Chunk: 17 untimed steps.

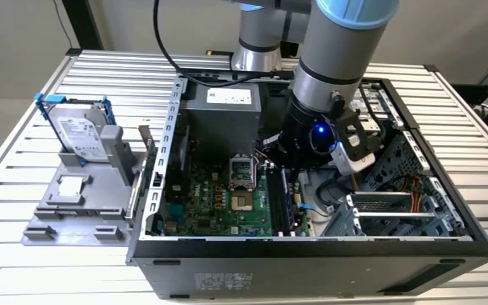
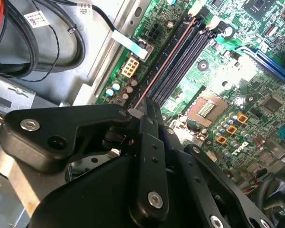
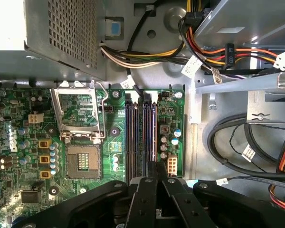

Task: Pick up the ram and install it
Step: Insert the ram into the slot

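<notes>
The ram shows edge-on as a thin brownish strip along the black memory slot nearest the motherboard's edge. In the first wrist view the ram lies along the outermost of the slots. My gripper stands over about the middle of the strip with its black fingers drawn together on it; in the two wrist views together the gripper sits between the two ends of the slots. How deep the stick sits in its slot I cannot tell. In the exterior view the arm's wrist reaches down inside the open computer case.
The bare processor socket lies beside the slots. Bundled cables and a metal drive cage crowd the other side. The power supply stands at the case's back. Outside, on the exterior view's left, a hard drive stands on a grey fixture.
</notes>
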{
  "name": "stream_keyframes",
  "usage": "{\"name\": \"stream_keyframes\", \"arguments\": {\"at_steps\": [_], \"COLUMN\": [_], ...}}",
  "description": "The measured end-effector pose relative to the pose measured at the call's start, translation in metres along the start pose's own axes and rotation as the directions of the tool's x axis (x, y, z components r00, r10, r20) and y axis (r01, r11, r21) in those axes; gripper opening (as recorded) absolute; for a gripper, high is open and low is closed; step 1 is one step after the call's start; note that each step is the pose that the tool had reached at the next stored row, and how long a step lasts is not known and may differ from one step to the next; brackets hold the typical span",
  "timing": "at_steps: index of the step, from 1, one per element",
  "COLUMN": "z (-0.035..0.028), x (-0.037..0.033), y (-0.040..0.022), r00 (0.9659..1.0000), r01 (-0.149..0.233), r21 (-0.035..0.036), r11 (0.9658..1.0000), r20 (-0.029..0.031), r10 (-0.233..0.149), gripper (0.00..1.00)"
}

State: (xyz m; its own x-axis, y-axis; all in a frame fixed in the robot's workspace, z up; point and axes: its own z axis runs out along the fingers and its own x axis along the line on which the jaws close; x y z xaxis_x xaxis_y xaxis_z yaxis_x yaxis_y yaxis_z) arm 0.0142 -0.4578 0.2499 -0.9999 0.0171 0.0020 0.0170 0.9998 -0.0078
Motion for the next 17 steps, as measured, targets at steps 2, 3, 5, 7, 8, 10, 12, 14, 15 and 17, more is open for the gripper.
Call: {"name": "stream_keyframes", "arguments": {"at_steps": [2, 3, 5, 7, 8, 10, 12, 14, 15, 17], "z": [0.0, 0.0, 0.0, 0.0, 0.0, 0.0, 0.0, 0.0, 0.0, -0.0001], "x": [0.0, 0.0, 0.0, 0.0, 0.0, 0.0, 0.0, 0.0001, 0.0001, 0.0001], "y": [0.0, -0.0001, -0.0001, -0.0001, -0.0001, -0.0001, -0.0001, -0.0001, -0.0001, -0.0002], "r00": [1.0, 1.0, 1.0, 1.0, 1.0, 1.0, 0.9994, 0.9979, 0.9969, 0.9951], "r01": [0.0, 0.0, 0.0, 0.0, 0.001, 0.01, 0.034, 0.065, 0.078, 0.099], "r21": [0.0001, 0.0001, 0.0001, 0.0001, 0.0001, 0.0001, 0.0002, 0.0003, 0.0003, -0.001], "r11": [1.0, 1.0, 1.0, 1.0, 1.0, 1.0, 0.9994, 0.9979, 0.9969, 0.9951], "r20": [0.0, 0.0, 0.0, 0.0, 0.0, 0.0, 0.0002, 0.0005, 0.0005, 0.0006], "r10": [0.0, 0.0, 0.0, 0.0, -0.001, -0.01, -0.034, -0.065, -0.078, -0.099], "gripper": [0.0, 0.0, 0.0, 0.0, 0.0, 0.0, 0.0, 0.0, 0.0, 0.0]}}
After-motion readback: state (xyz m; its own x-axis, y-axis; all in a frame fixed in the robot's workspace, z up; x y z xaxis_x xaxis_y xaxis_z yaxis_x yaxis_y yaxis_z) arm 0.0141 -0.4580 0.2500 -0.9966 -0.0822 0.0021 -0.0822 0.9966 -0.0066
